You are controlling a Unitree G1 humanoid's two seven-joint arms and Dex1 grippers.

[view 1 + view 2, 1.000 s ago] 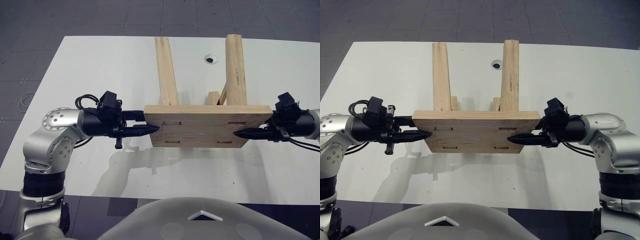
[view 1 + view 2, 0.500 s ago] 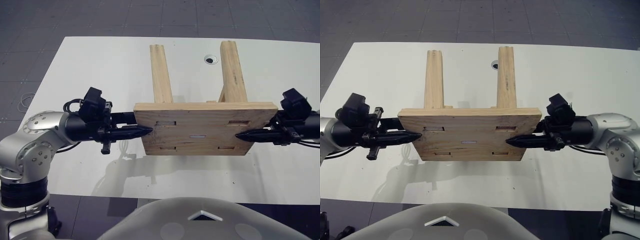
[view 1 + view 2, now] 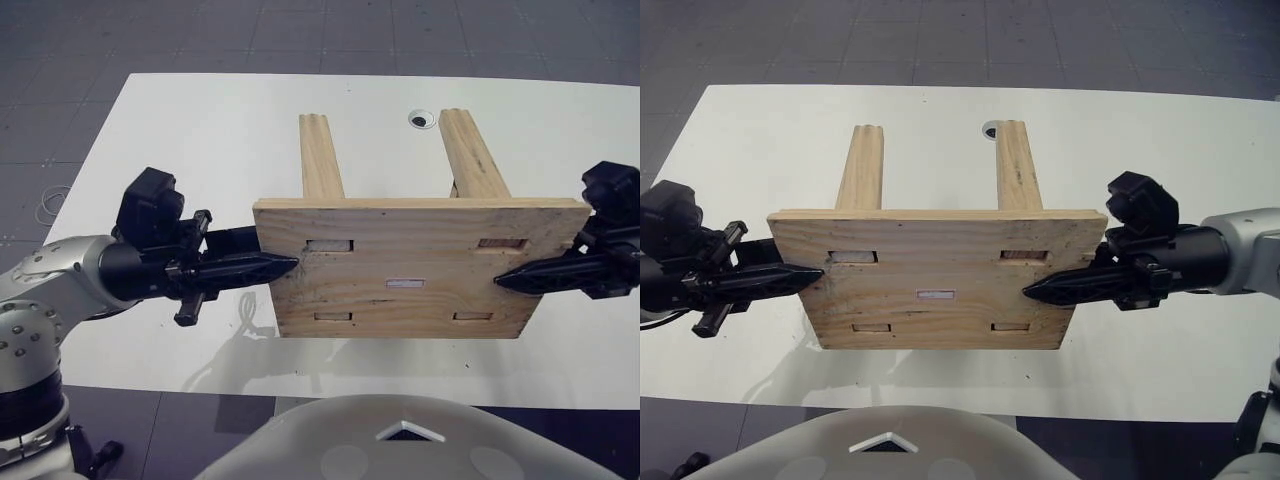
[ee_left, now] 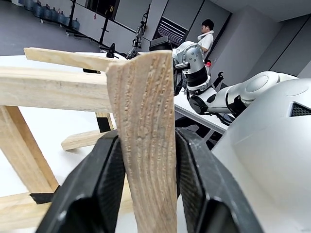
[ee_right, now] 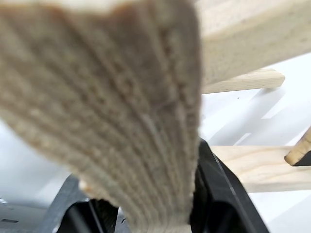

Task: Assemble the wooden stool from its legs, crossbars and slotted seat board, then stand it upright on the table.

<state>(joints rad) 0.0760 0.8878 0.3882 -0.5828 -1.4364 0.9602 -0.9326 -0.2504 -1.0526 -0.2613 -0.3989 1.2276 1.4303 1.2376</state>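
Both short edges of the slotted rectangular seat board (image 3: 420,265) are pinched, the left jaws clamped on one edge and the right jaws on the opposite one, which splits the weight evenly between the arms. The pale wooden legs (image 3: 322,160) point away over the white worktop (image 3: 180,130). The stool appears to be raised and tipped, probably ready to be swung onto its feet.

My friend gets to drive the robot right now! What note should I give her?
Left hand: shut on the seat board's left edge.
Right hand: shut on its right edge.
Stool: held between both hands above the white table, seat facing the robot, legs pointing away.
Done: legs fitted into the board.
Left: tip it onto its legs, stand it on the table, let go.
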